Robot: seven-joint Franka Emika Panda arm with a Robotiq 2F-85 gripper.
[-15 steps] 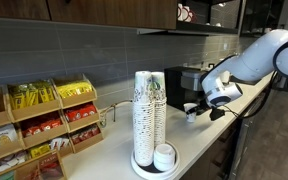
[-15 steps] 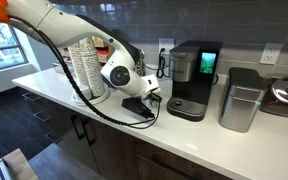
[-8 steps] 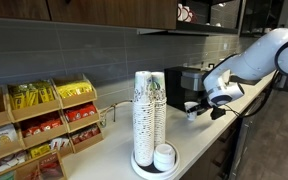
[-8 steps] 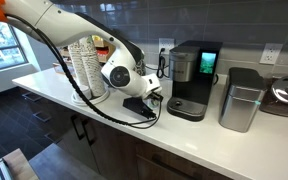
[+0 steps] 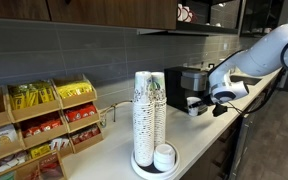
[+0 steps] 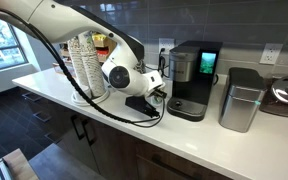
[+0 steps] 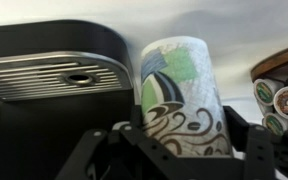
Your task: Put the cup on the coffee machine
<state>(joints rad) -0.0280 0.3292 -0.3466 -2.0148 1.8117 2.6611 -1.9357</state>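
My gripper is shut on the cup, a white paper cup with a green and dark swirl print, and holds it upright. In an exterior view the cup shows at the gripper, just above the counter and in front of the coffee machine. In an exterior view the gripper stands left of the black and silver coffee machine, and the cup shows between its fingers. In the wrist view the machine's ribbed metal drip tray lies just left of the cup.
Tall stacks of paper cups and a short stack of small cups stand on a tray. A snack rack is along the wall. A silver canister stands beside the machine. Coffee pods lie right of the cup.
The gripper with the cup has moved a little up and toward the coffee machine. Nothing else has moved.
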